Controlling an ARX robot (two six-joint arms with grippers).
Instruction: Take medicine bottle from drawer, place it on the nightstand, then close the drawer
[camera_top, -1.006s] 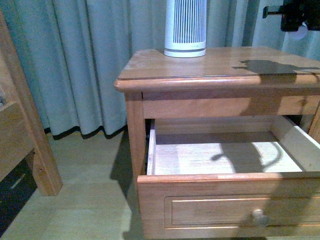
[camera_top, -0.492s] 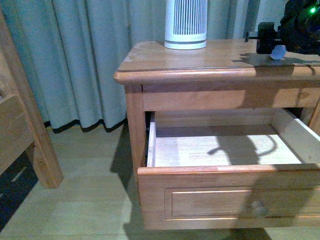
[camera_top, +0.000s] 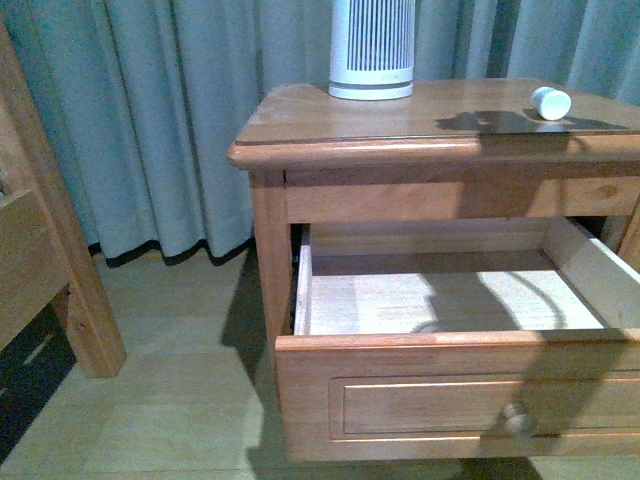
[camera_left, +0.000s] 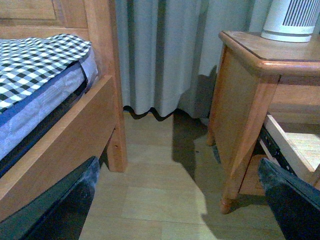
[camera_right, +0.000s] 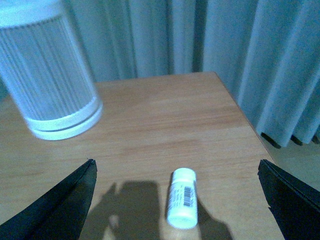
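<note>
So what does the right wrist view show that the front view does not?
Only the right wrist view shows the barcode label on the lying bottle and the open right gripper. Only the front view shows the open, empty drawer and its knob. Both share the bottle, the nightstand top, the ribbed canister and the curtain.

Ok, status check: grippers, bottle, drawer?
Both grippers open, empty. Medicine bottle lying on its side on nightstand. Drawer open, nothing blocking it.

The medicine bottle (camera_top: 551, 102) lies on its side on the nightstand (camera_top: 400, 125), right of the ribbed canister (camera_top: 371, 48); the drawer (camera_top: 450, 340) below stands open.
</note>
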